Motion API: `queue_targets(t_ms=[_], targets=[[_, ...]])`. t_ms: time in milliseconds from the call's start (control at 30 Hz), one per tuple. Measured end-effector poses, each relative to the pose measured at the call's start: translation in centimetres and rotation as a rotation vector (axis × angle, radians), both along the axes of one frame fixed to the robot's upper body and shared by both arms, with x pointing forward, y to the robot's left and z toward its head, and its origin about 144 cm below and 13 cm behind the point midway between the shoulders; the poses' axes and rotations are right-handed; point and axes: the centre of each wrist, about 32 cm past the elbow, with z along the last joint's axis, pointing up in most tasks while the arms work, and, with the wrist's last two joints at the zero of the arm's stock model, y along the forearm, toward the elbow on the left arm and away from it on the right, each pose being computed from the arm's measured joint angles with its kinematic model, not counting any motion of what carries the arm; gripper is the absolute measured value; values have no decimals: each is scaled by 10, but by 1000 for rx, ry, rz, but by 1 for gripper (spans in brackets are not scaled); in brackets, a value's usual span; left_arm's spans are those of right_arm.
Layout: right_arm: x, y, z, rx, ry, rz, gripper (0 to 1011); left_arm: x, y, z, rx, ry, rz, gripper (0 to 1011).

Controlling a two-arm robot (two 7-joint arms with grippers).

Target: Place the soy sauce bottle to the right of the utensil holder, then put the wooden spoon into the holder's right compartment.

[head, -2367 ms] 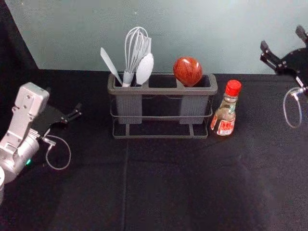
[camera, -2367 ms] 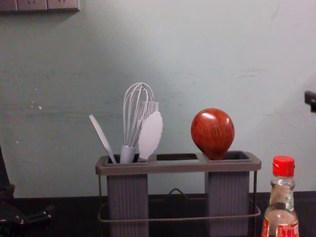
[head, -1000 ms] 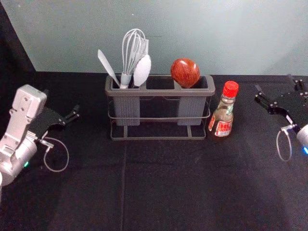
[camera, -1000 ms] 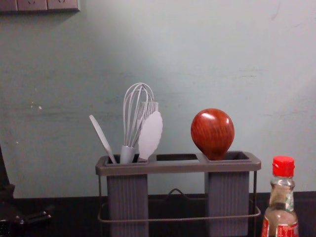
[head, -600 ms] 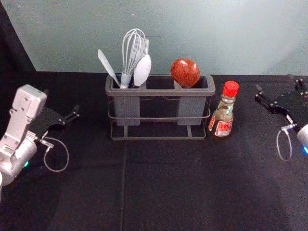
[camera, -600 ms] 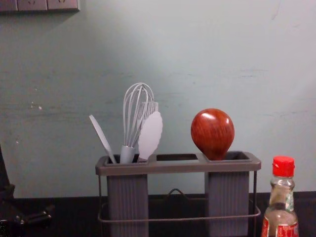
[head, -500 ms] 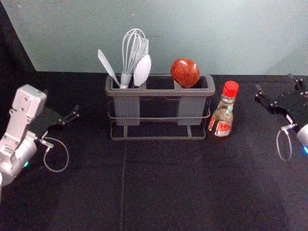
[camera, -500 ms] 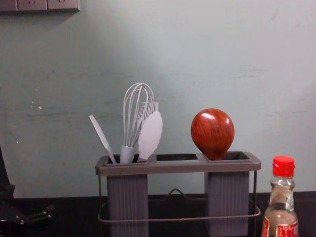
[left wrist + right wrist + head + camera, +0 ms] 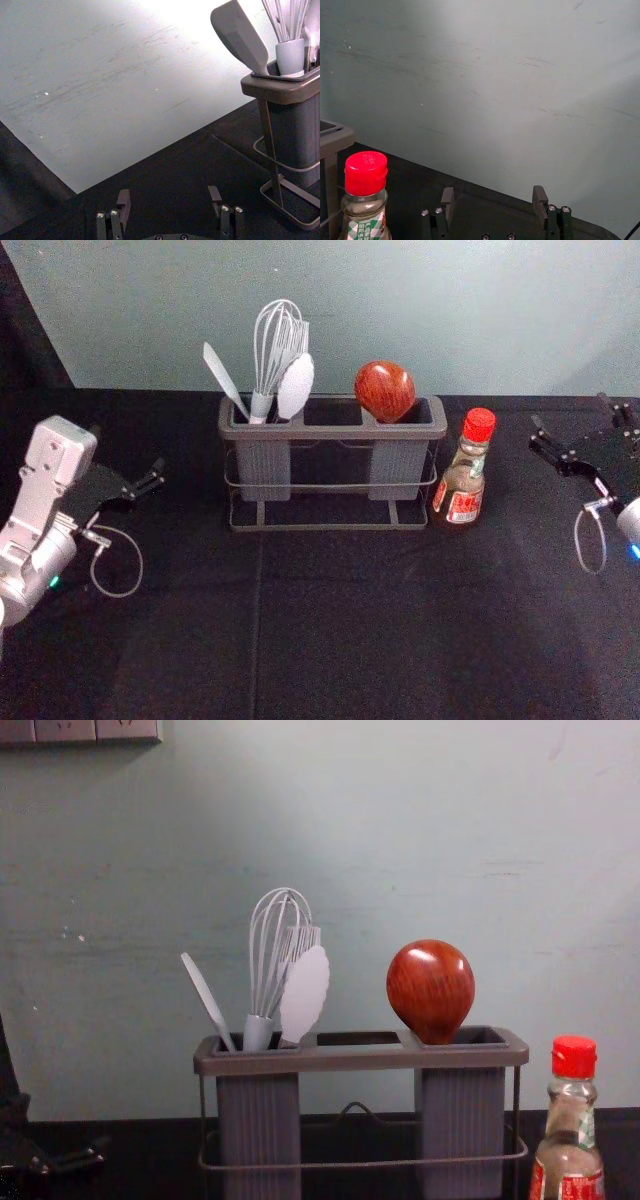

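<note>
In the head view my left gripper [image 9: 127, 453] is at the left, well apart from the utensil holder [image 9: 335, 430]; my right gripper [image 9: 571, 413] is at the right edge, beyond the soy sauce bottle [image 9: 464, 483]. Both the left gripper [image 9: 169, 200] and the right gripper [image 9: 493, 200] are open and empty in their wrist views. The red-capped bottle stands upright, close beside the holder's right end. The wooden spoon [image 9: 431, 988] rests in the holder's right compartment with its reddish-brown bowl up. Its handle is hidden inside.
A whisk [image 9: 272, 360], a white spatula [image 9: 224, 377] and other pale utensils stick up from the holder's left compartment. The pale wall [image 9: 350, 840] rises behind the black-covered table [image 9: 340, 630]. A socket panel [image 9: 95, 730] hangs high at the left.
Since the earliest frames, my right gripper has come lower and out of the chest view. The head view has shifted slightly. Bottle, spoon and holder look unmoved in the chest view.
</note>
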Motion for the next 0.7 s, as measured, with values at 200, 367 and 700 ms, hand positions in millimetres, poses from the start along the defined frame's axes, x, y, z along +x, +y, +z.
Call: queue_targets(t_ms=[200,367,700], targets=[[0,0,0,0,0,0,1002,0,0,0,0,0,0,1011],[0,0,0,0,0,0,1002,0,0,0,0,0,0,1011],[0,0,0,0,0,0,1002,0,0,0,0,0,0,1011]])
